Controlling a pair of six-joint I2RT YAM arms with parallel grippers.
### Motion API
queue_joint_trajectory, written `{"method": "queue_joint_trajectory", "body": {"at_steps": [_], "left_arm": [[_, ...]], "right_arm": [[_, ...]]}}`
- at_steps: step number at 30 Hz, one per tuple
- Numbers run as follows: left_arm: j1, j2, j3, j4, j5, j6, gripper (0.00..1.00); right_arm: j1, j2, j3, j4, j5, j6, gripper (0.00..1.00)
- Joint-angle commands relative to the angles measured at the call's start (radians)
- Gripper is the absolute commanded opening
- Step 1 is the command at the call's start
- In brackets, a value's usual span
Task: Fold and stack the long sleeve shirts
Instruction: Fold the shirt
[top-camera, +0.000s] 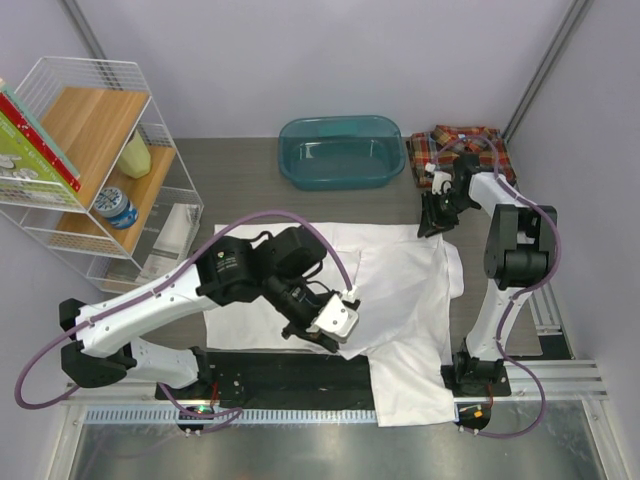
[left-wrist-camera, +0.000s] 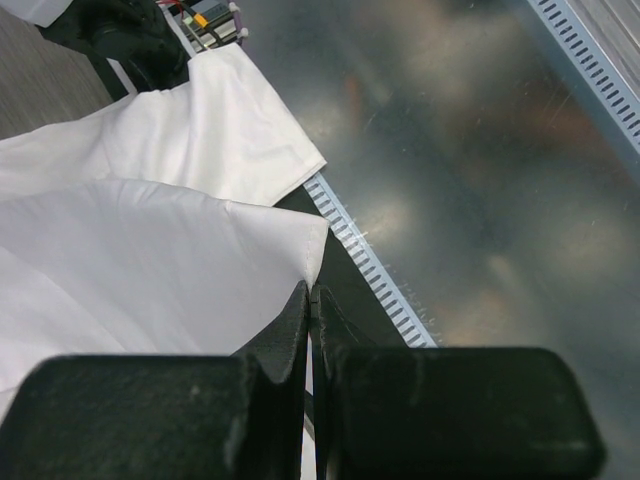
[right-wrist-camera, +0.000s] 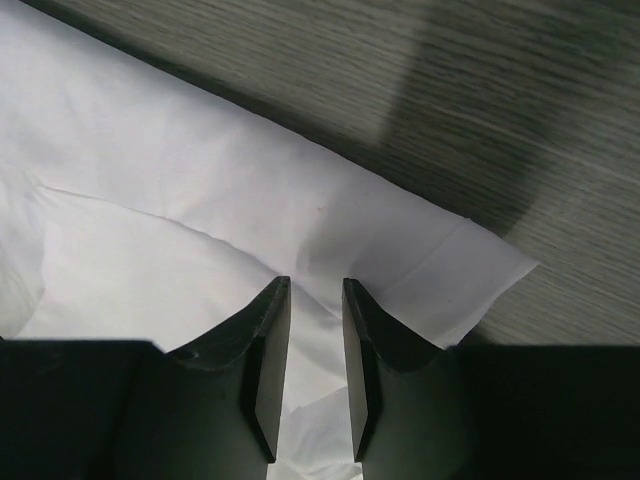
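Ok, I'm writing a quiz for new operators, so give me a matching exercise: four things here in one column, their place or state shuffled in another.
Things: 1 white shirt; 2 plaid shirt; 3 teal tub; 4 left gripper.
Places or states: A far right corner of the table; B spread out mid-table; C shut on a white shirt edge; D middle of the far edge.
Pairs: 1-B; 2-A; 3-D; 4-C.

Pale lilac walls (top-camera: 300, 60) surround a grey wood-grain table (top-camera: 240, 170), with a white wire shelf rack (top-camera: 85, 125) at its left.
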Motion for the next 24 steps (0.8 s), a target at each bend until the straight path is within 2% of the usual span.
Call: {"method": "queue_joint_trajectory", "body": {"at_steps": [1, 5, 9, 10, 11, 12, 14, 15, 18, 19, 20, 23, 24], "left_arm": [[-0.006, -0.001, 0.033, 0.0, 0.001, -0.003, 0.0], [0.047, 0.022, 0.015, 0.107, -0.082, -0.084, 0.0], [0.228, 0.054, -0.054, 0.287, -0.14, -0.26, 0.0], [0.262, 0.059, -0.074, 0.369, -0.163, -0.28, 0.0], [0.328, 0.062, -0.094, 0.406, -0.18, -0.303, 0.0], [0.356, 0.073, -0.111, 0.44, -0.245, -0.325, 0.0], [0.418, 0.089, -0.158, 0.509, -0.265, -0.379, 0.0], [0.482, 0.109, -0.172, 0.525, -0.266, -0.397, 0.0], [0.564, 0.128, -0.217, 0.549, -0.284, -0.4, 0.0], [0.581, 0.129, -0.229, 0.56, -0.266, -0.405, 0.0], [0.592, 0.132, -0.247, 0.565, -0.271, -0.408, 0.0], [0.623, 0.142, -0.272, 0.575, -0.258, -0.435, 0.0], [0.624, 0.143, -0.283, 0.591, -0.257, -0.446, 0.0]], "right_arm": [[0.004, 0.023, -0.024, 0.03, 0.063, -0.027, 0.33], [0.005, 0.031, -0.039, 0.009, 0.072, -0.054, 0.33], [0.007, -0.027, 0.007, -0.058, 0.011, -0.08, 0.36], [0.007, -0.043, 0.019, -0.069, -0.015, -0.081, 0.37], [0.007, -0.055, 0.03, -0.081, -0.026, -0.089, 0.39], [0.008, -0.073, 0.045, -0.094, -0.031, -0.089, 0.4], [0.019, -0.086, 0.053, -0.102, -0.035, -0.093, 0.41], [0.021, -0.09, 0.056, -0.111, -0.037, -0.1, 0.41], [0.03, -0.096, 0.066, -0.153, -0.084, -0.118, 0.43], [0.03, -0.104, 0.065, -0.167, -0.124, -0.13, 0.46], [0.03, -0.115, 0.063, -0.187, -0.205, -0.144, 0.54], [0.037, -0.199, 0.018, -0.186, -0.378, -0.146, 0.7], [0.044, -0.231, -0.013, -0.142, -0.402, -0.132, 0.72]]}}
